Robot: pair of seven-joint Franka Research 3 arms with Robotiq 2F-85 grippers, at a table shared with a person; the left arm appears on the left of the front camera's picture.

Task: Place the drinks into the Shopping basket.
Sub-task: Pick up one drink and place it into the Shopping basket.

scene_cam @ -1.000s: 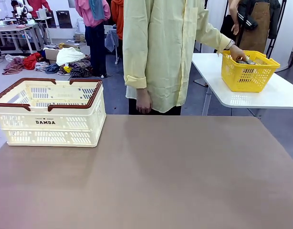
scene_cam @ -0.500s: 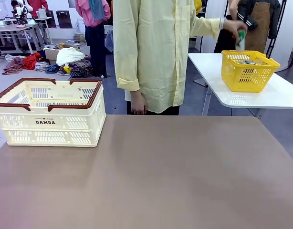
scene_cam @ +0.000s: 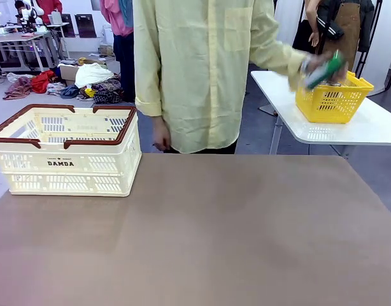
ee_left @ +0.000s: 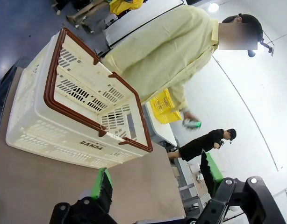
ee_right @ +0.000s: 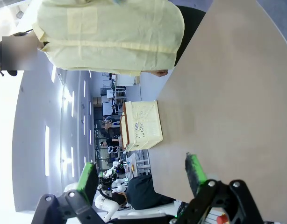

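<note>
The person has turned back from the side table, and the person's hand, which a moment ago was down in the yellow basket, now carries a green drink can, tilted and blurred, above that basket's rim. It looks to be on its way over, so no drink has reached the table yet. The Shopping basket waits at the table's far left corner with nothing showing inside. The left gripper and right gripper both hang with jaws wide, holding nothing. I reckon they must wait for the can.
</note>
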